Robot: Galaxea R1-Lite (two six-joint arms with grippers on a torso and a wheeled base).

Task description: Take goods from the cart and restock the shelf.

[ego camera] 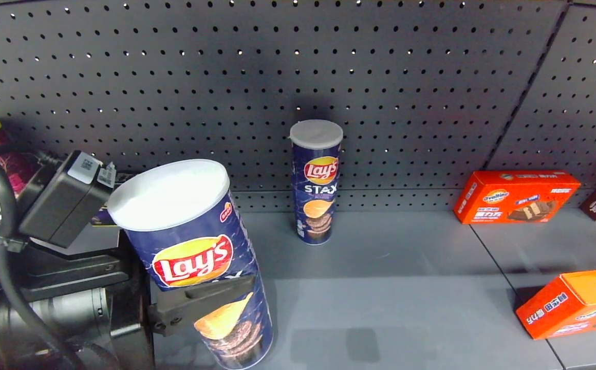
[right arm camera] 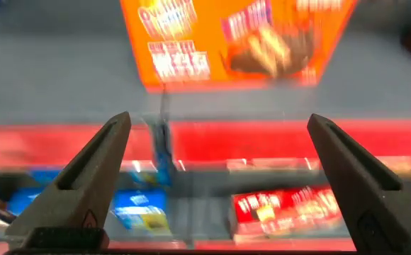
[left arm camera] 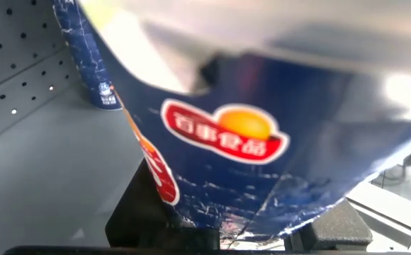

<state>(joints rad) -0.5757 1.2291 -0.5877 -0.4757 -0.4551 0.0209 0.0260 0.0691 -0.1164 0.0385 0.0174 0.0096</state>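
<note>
Left fingers (ego camera: 200,303) clamped on tilted can (ego camera: 190,246) — front-left of upright can (ego camera: 317,185), which stands at back of shelf (ego camera: 406,288). Right fingers (right arm camera: 85,184) spread wide, empty — orange box (right arm camera: 234,42) ahead, right of upright can.

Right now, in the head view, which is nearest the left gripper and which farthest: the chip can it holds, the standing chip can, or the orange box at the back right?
1. held chip can, clamped in the left gripper, front left.
2. standing chip can, mid-shelf by the back wall.
3. orange box, back right.
</note>
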